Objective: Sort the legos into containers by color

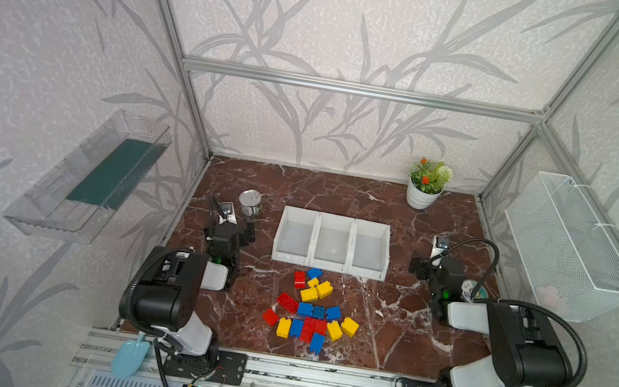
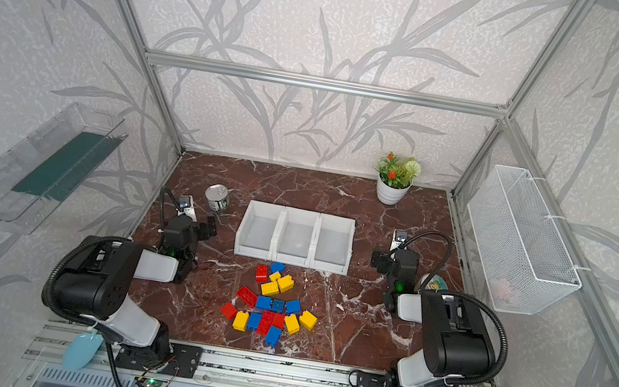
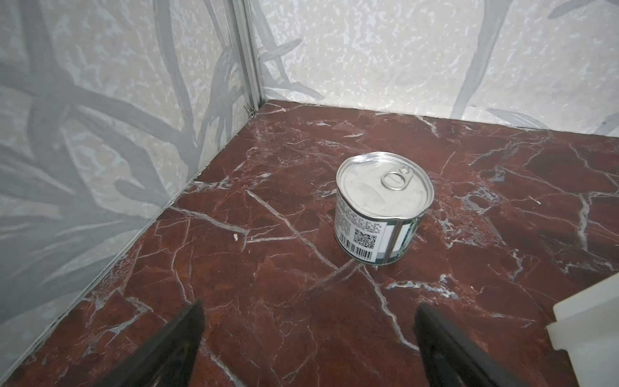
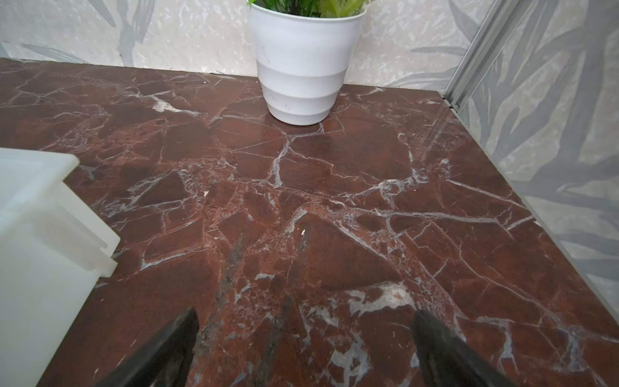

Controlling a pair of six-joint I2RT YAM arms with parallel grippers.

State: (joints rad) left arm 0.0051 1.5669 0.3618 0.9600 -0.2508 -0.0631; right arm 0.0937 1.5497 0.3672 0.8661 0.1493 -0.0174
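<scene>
Logged left gripper (image 3: 308, 311) with jaws spread wide, nothing between them, aimed over bare marble tabletop (image 3: 268, 301) beside left end of the containers (image 1: 328, 265). Noted sealed tin can (image 3: 382, 207) upright just ahead of it, pull-tab lid up, barcode label toward wrist camera; in both top views sat near back-left corner of the row, not touching. Marked those containers mid-table: three white open bins joined in a row, lower lips toward the arms, one corner just caught in each wrist view. Tagged legos (image 1: 312, 311) in loose cluster on the marble just in front of the row, about level with middle bin, between the two arms; red, blue, yellow mixed, several touching, all outside the bins. Logged right gripper (image 4: 304, 315) likewise gaping, clamped on nothing, over bare marble beside right end of the row. Noted white plant pot (image 4: 301, 73) upright near back wall beyond it, green leaves and orange flowers on top. Spotted round printed object (image 1: 474, 290) half hidden behind right arm; could not tell what. Marked white wire basket (image 1: 572, 249) hung on right wall, off the table.
</scene>
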